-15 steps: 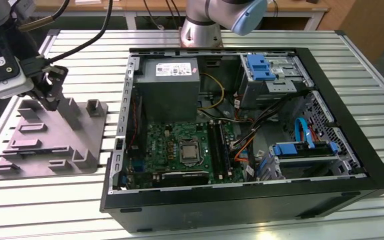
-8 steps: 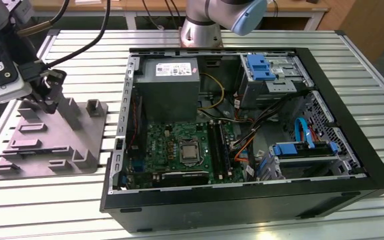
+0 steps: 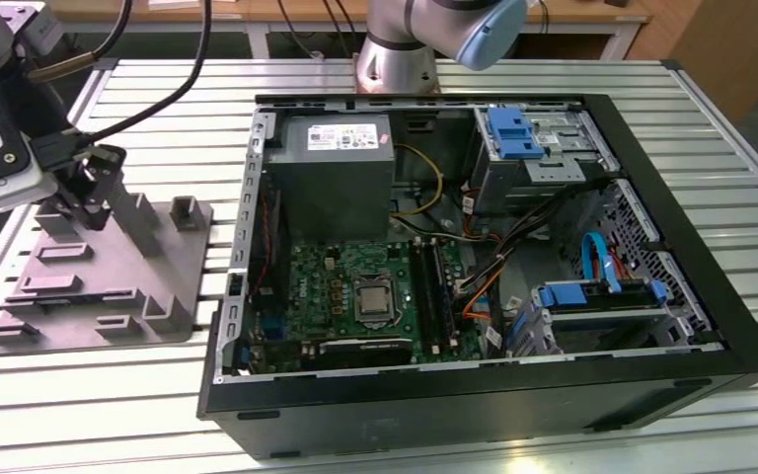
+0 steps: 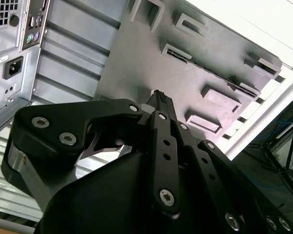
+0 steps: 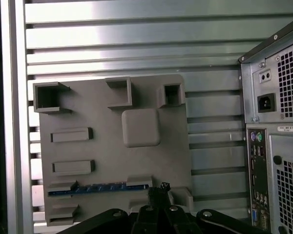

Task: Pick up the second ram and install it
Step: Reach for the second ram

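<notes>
The ram (image 5: 97,188) sits in a long slot along one edge of the grey tray (image 5: 112,161), the claw (image 5: 159,189) hangs over the tray just past the ram's end with fingers together on nothing, and the case (image 5: 273,146) stands beside the tray on the table (image 5: 112,53).

I get the exterior view from high up, slanting down over the ribbed aluminium table (image 3: 90,415). It takes in the whole open black computer case (image 3: 485,420), with the grey plastic holder tray (image 3: 115,296) at the exterior view's left. The first wrist view faces straight down on that tray. The second wrist view looks obliquely, close past the black gripper (image 4: 158,100). Both wrist views share the tray and the case's grey rear panel (image 5: 283,146).
</notes>
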